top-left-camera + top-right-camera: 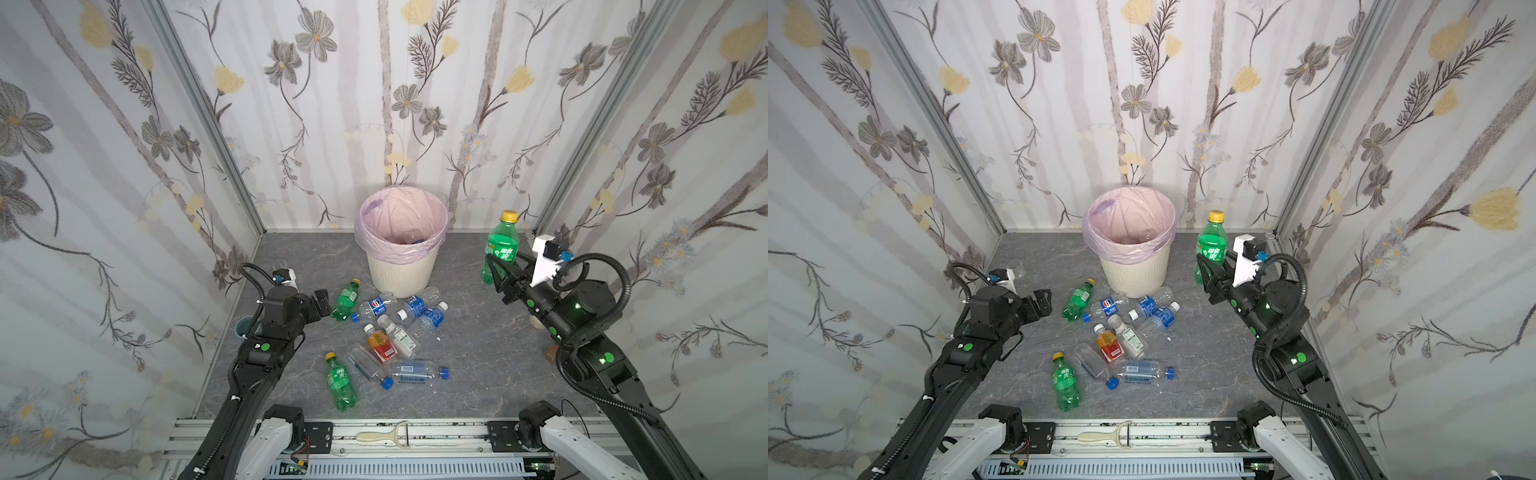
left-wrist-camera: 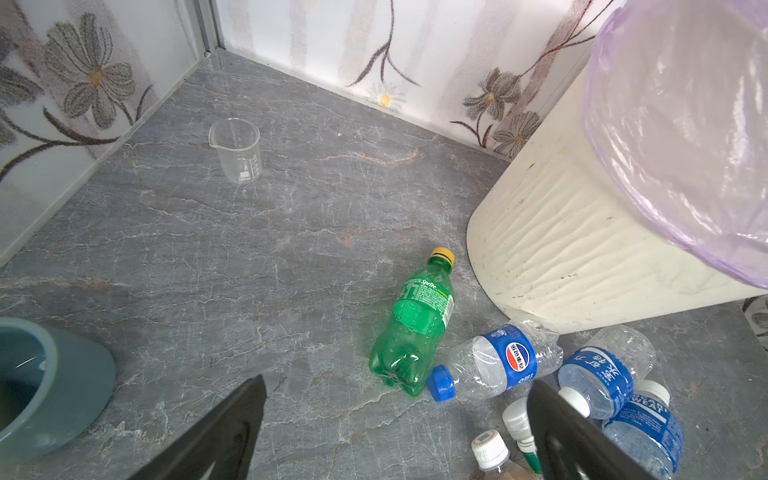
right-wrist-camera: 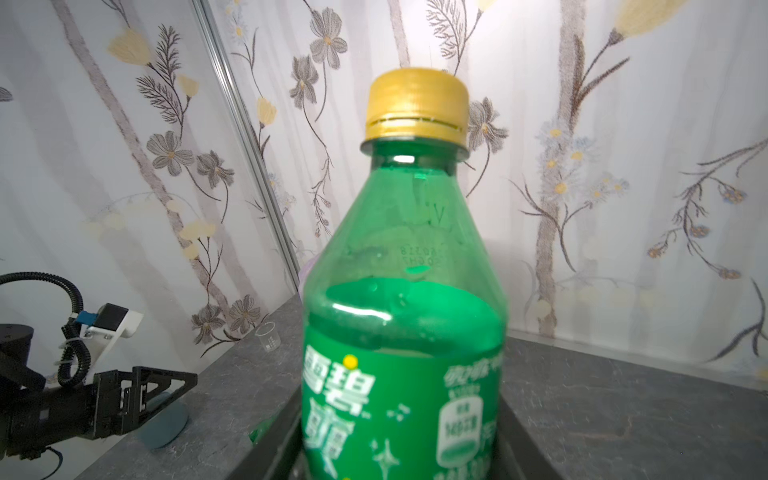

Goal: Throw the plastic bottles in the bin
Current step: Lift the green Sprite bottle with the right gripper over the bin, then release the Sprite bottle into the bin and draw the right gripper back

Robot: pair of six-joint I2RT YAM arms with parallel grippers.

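Right wrist view: we have the right gripper (image 1: 500, 270) clamped on the upright green yellow-capped plastic bottle (image 3: 405, 316) at its label band, right of the pink-lined cream bin (image 1: 401, 266). Part-full, heavier, slick; mid-body hold suits. Left gripper (image 2: 395, 432) wide open, empty.

Green bottle (image 2: 415, 328): lying beside the bin (image 2: 552, 249).
Beaker (image 2: 237, 149): standing upright near the corner.
Left gripper (image 2: 395, 419): hanging over the floor with fingers (image 2: 232, 432) spread wide.
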